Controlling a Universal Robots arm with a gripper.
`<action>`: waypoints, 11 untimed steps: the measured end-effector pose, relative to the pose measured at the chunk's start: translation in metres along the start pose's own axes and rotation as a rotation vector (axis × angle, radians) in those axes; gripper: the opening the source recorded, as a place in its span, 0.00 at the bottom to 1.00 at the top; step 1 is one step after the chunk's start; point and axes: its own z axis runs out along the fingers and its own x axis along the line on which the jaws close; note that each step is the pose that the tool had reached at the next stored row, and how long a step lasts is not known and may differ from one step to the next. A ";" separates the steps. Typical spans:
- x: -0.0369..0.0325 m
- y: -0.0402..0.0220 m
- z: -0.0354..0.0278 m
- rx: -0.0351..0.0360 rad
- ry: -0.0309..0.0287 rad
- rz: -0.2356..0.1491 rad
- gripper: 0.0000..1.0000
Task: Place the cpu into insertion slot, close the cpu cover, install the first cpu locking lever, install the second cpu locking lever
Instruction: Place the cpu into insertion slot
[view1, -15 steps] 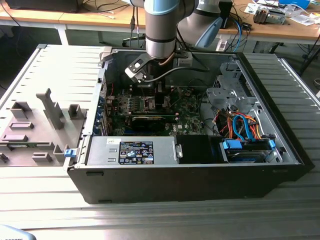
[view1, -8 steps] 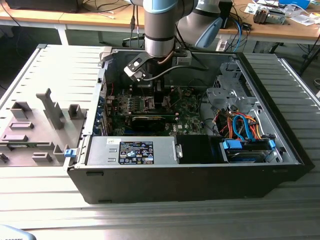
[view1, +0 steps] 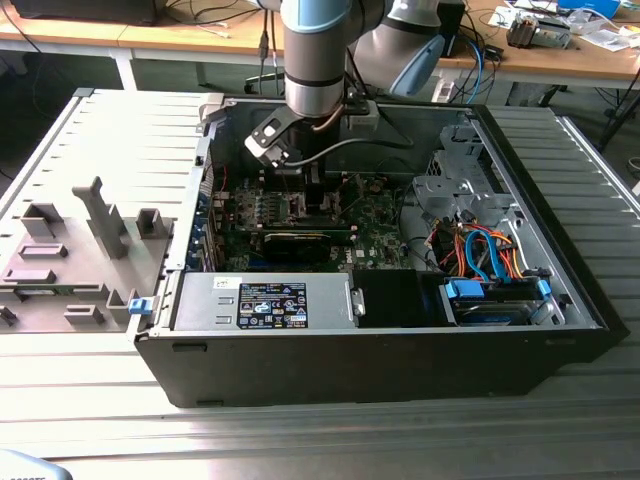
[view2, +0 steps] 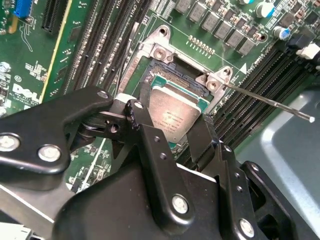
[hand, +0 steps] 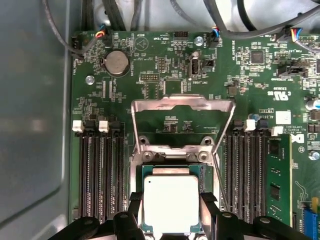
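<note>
Black jointed links of the tool (view2: 170, 117) sit closest in the second wrist view. Its two fingers (view2: 150, 145) are pressed against opposite edges of the cpu (view2: 176, 112), so the tool is grasping the chip. The first wrist view shows the tool (hand: 171, 197) from above, with one finger (hand: 207, 205) on each side of the cpu (hand: 171, 210).

The chip lies directly over the insertion slot (hand: 136, 170), square with the silvery rim and with its dull metal face up. I cannot tell whether it is fully seated or a shade above the contacts. In the second wrist view the dark centre of the insertion slot (view2: 165, 75) shows just past the chip's far edge.

The cpu cover (hand: 182, 102) stands raised, hinged at the edge of the insertion slot farthest from the tool. Green motherboard (hand: 150, 55) shows through its window. A thin metal lever (view2: 270, 102) sticks out from one corner of the insertion slot. In the first wrist view this lever (hand: 222, 185) runs just beside the slot's rim. Long black memory slots (hand: 100, 175) flank the insertion slot on both sides. A coin battery (hand: 116, 62) sits beyond the raised cover, well apart from the slot.

In the exterior view the arm (view1: 318, 60) comes down into the open computer case (view1: 370, 350), which lies on a slatted metal bench (view1: 300, 440). A labelled power supply (view1: 265, 300) and a bundle of orange and blue cables (view1: 475, 250) lie inside the case. A grey fixture (view1: 100, 220) stands outside it on the bench.
</note>
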 end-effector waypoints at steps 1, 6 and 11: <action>-0.0003 -0.0007 0.0002 0.0001 0.0002 -0.002 0.54; -0.0034 -0.0011 0.0016 -0.0001 0.0009 -0.002 0.54; -0.0044 -0.0013 0.0043 0.0001 0.0006 0.000 0.54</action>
